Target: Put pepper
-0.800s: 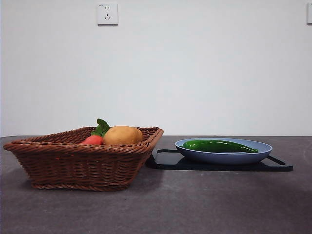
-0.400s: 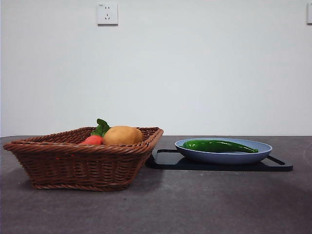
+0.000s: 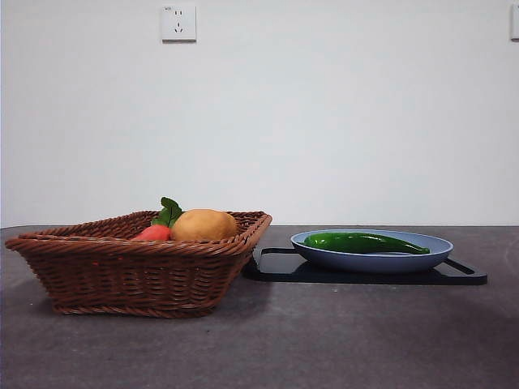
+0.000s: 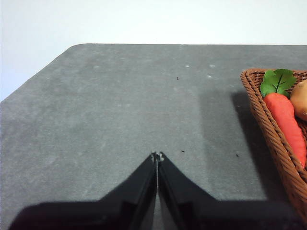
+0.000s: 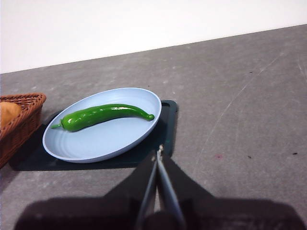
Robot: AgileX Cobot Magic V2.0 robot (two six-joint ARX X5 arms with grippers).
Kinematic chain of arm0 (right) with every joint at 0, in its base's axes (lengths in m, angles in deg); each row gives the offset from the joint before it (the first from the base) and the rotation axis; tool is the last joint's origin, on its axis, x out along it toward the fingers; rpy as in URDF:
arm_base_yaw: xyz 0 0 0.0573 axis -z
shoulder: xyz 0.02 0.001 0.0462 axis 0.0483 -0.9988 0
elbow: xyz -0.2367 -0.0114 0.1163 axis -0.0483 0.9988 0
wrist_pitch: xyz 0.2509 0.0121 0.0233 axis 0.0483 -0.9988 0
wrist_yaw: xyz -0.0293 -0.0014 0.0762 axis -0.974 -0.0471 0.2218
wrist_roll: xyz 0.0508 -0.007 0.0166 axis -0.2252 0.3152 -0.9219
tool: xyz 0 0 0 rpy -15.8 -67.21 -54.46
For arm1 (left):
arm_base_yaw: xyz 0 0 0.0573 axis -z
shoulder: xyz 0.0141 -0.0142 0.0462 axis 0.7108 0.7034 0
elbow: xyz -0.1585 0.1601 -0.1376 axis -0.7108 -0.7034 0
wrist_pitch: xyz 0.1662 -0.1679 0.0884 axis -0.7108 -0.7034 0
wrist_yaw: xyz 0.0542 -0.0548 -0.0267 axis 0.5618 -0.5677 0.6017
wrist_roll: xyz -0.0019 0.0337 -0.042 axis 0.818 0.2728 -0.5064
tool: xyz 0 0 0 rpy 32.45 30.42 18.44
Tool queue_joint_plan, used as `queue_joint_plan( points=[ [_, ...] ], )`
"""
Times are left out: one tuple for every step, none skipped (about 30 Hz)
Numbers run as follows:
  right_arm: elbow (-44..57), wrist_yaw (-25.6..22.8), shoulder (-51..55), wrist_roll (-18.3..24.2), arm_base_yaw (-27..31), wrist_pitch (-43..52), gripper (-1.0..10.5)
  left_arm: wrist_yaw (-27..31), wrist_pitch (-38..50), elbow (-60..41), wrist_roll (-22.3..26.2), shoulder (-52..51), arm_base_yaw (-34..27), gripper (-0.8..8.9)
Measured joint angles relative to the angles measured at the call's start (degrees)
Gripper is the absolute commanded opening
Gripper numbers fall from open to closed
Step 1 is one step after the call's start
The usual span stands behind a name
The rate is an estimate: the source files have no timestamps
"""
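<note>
**Both pincers closed and clear of the pepper on the plate**

Right pincer (image 5: 157,152) has its two black jaws pressed together, holding nothing, above bare counter (image 5: 249,96) just beside the near edge of the black board (image 5: 167,125). Past its tips lies the light-blue plate (image 5: 105,141), resting on that board, and the pepper (image 5: 98,115) stretches across the plate's middle, thick end toward the wicker basket (image 5: 17,122), curved point toward the plate's opposite rim. The pepper sits inside the rim on all sides and touches nothing but the plate. On the side away from the basket the grey counter runs open to its far edge against the white wall.

Left pincer (image 4: 157,155) likewise has its jaws together and empty, over a wide open stretch of counter, well apart from the basket's woven rim (image 4: 261,115). Inside that rim lie an orange carrot (image 4: 285,122) with green leaves and part of a tan potato (image 4: 300,98).

From the front, neither arm shows. The basket (image 3: 138,271) stands close beside the board (image 3: 365,275), its corner just beside the plate (image 3: 373,258). A wall socket (image 3: 178,23) sits high on the wall.
</note>
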Motion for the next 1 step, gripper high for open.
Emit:
queue_joint_plan(
  points=[
    [0.0, 0.0, 0.0, 0.0, 0.0, 0.0, 0.1, 0.0, 0.0, 0.0, 0.0, 0.0, 0.0, 0.08]
  ],
)
